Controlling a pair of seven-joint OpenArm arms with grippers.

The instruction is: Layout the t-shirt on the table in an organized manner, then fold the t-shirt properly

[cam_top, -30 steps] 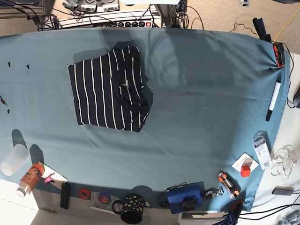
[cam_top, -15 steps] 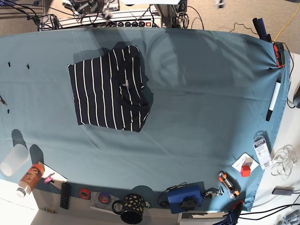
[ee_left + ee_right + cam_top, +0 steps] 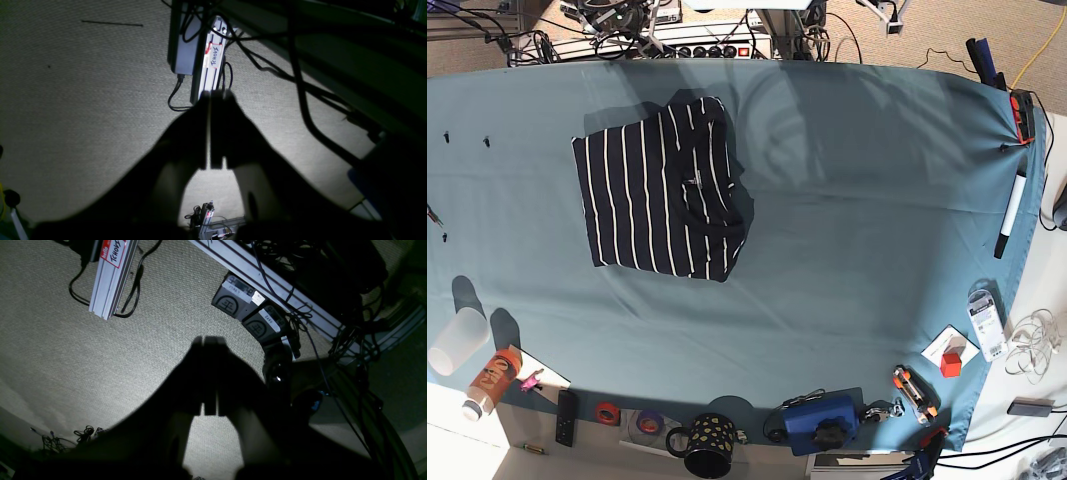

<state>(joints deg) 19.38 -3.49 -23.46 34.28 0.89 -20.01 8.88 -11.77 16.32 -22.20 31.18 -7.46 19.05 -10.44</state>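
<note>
One dark navy t-shirt with thin white stripes [image 3: 660, 190] lies folded into a compact rectangle at about ten o'clock on the single wide teal-clothed table [image 3: 857, 210]. Two grippers hang over carpet: left gripper [image 3: 213, 96] and right gripper [image 3: 209, 339], each with jaws pressed together, empty.

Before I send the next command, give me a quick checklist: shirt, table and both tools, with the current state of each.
1. t-shirt folded into a compact block: ok.
2. t-shirt lying fully on the table, clear of its edges: ok.
3. Left tool shut, holding nothing: ok.
4. Right tool shut, holding nothing: ok.
5. Both tools clear of the table, pointing at the carpet: ok.
6. Fold edges squared: cannot tell; right side looks bunched.
</note>
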